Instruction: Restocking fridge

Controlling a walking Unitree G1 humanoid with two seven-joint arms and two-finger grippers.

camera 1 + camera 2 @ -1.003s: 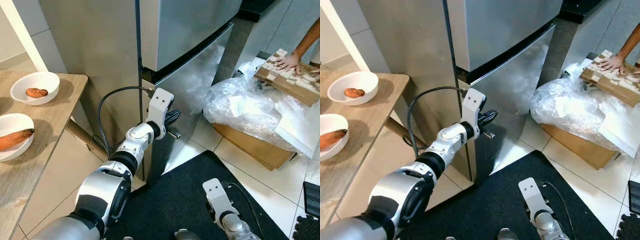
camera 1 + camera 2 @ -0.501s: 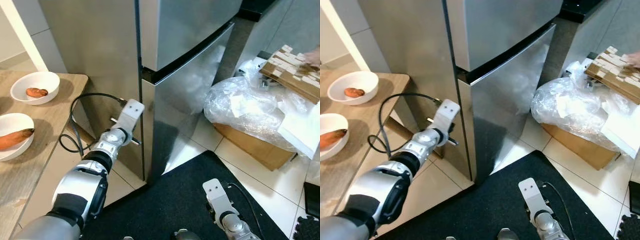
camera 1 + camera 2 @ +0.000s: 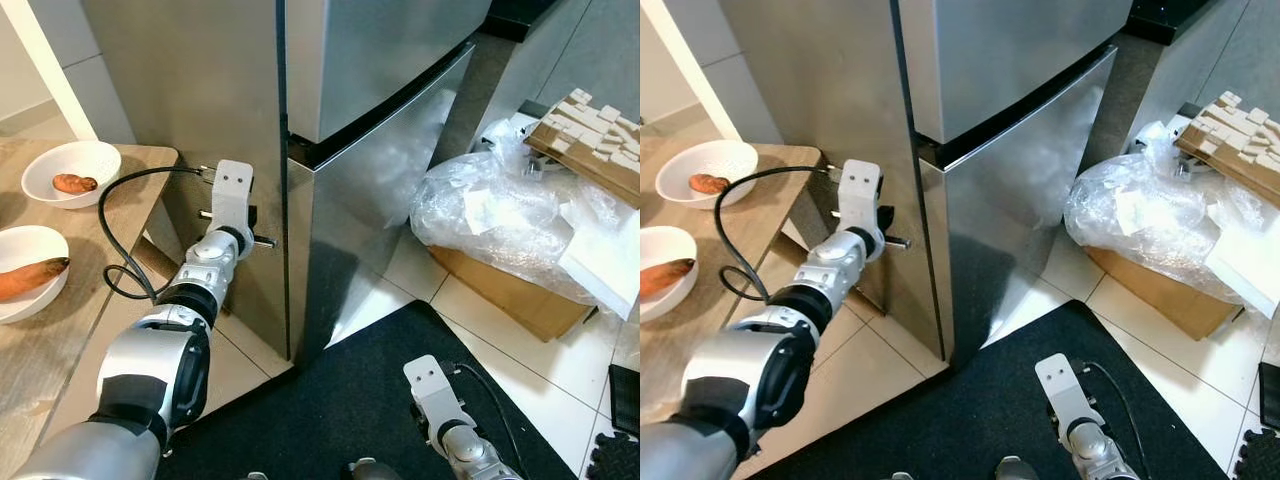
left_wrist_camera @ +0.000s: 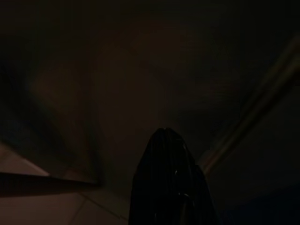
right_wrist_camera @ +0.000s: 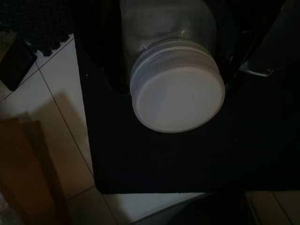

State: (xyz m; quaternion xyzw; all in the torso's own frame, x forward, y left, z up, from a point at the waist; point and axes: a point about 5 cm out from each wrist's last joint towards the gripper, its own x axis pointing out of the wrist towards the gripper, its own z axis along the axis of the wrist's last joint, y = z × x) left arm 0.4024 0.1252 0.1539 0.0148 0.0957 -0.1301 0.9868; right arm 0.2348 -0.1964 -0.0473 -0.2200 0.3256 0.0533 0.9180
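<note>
The stainless fridge (image 3: 370,120) stands with its upper and lower doors closed. My left gripper (image 3: 248,215) is stretched out against the fridge's grey side panel, left of the door edge. In the dark left wrist view its black fingers (image 4: 166,183) lie together with nothing between them. My right arm (image 3: 435,385) hangs low over the black mat. In the right wrist view its fingers are shut on a clear jar (image 5: 176,89) with a white screw lid.
A wooden table (image 3: 90,300) on the left carries a white bowl (image 3: 70,172) with a small sweet potato and another bowl (image 3: 25,275) with a longer one. Crumpled plastic wrap (image 3: 500,215) over a cardboard box lies at the right. A black mat (image 3: 340,400) covers the tiled floor.
My left arm has swung left, from the seam between the fridge doors to the side panel. The person's hand at the far right has left the view.
</note>
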